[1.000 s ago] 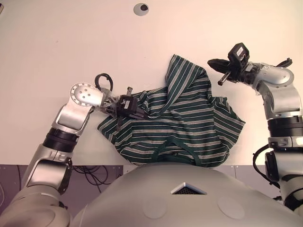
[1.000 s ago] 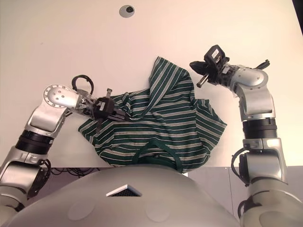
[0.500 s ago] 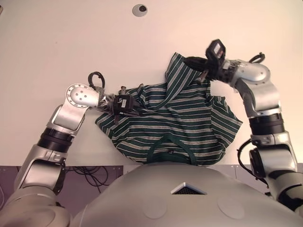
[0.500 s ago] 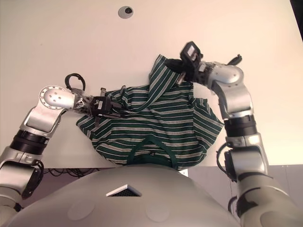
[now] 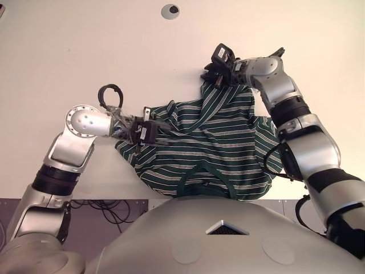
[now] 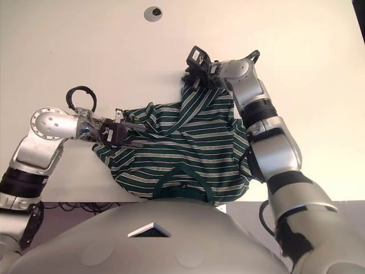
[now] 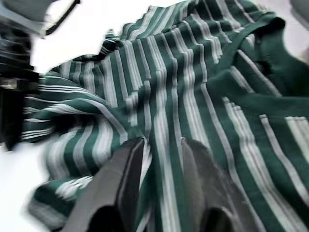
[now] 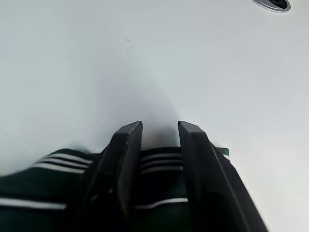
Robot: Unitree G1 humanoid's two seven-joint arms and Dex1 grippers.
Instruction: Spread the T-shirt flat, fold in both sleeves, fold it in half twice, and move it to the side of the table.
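The green, white-striped T-shirt (image 5: 211, 142) lies crumpled on the white table (image 5: 80, 57), close to the front edge, with its collar nearest me. My left gripper (image 5: 153, 130) is at the shirt's left side, shut on a fold of fabric; in the left wrist view the striped cloth (image 7: 159, 106) runs between the fingers (image 7: 123, 179). My right gripper (image 5: 209, 76) is at the shirt's far tip. In the right wrist view its fingers (image 8: 126, 145) stand open, straddling the shirt's far hem (image 8: 159, 159) on the table.
A round metal grommet (image 5: 169, 10) is set in the table at the far middle. The table's front edge (image 5: 108, 198) runs just behind the shirt's near side, with cables hanging below it. Bare tabletop lies to the left, right and far side.
My right arm has swung left and forward, from beside the shirt to its far tip. My left gripper has risen slightly.
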